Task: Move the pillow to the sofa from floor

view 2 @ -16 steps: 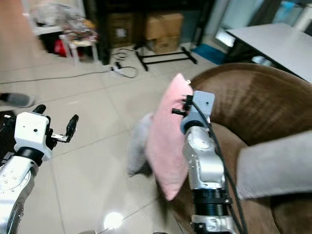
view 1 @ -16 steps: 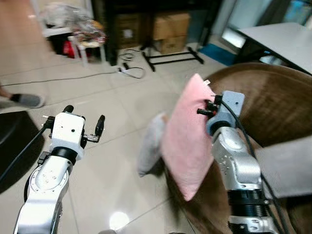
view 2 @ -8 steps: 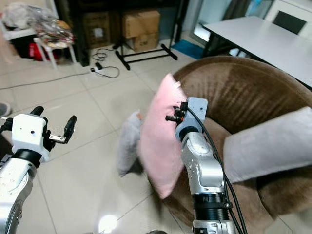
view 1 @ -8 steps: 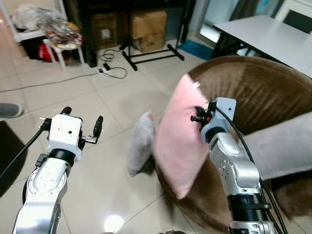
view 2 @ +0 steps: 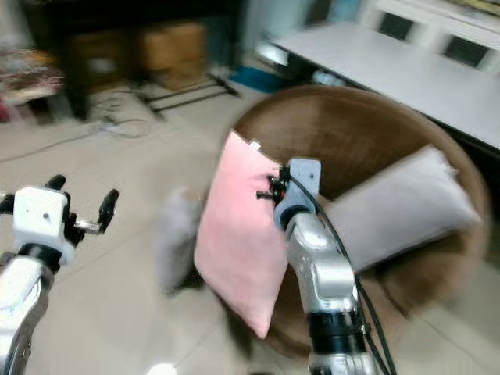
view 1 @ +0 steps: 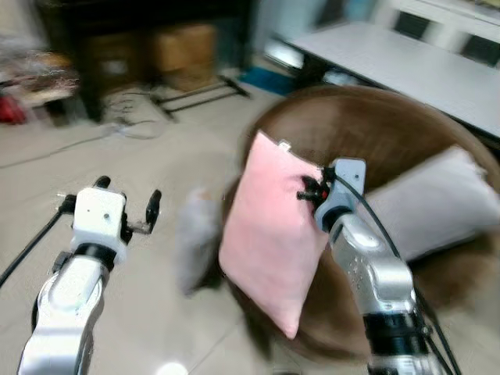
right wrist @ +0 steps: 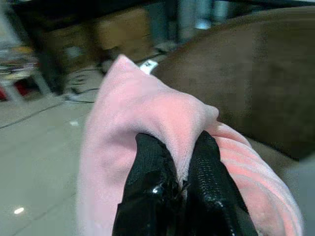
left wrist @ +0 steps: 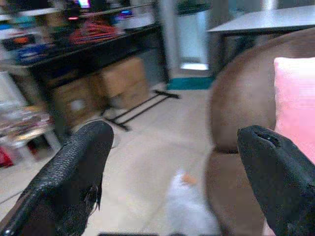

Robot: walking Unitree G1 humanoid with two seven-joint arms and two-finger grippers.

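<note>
A pink pillow (view 1: 269,234) hangs upright in the air in front of the round brown sofa (view 1: 367,141), its lower corner over the seat's front edge. My right gripper (right wrist: 174,179) is shut on the pillow's upper edge, the pink fabric (right wrist: 147,118) pinched between the two black fingers. The right arm (view 1: 367,273) rises from below beside the pillow. My left gripper (view 1: 125,205) is held up at the left, open, with nothing between its fingers (left wrist: 74,172).
A grey pillow (view 1: 426,203) lies on the sofa seat at the right. Another grey pillow (view 1: 191,234) leans on the tiled floor against the sofa's left side. Cardboard boxes (view 1: 183,51), a black stand and cables are at the back; a white table (view 1: 391,58) is behind the sofa.
The camera has swung to the right, bringing the sofa and its grey pillow more to the middle. The right gripper has kept hold of the pink pillow and carried it along.
</note>
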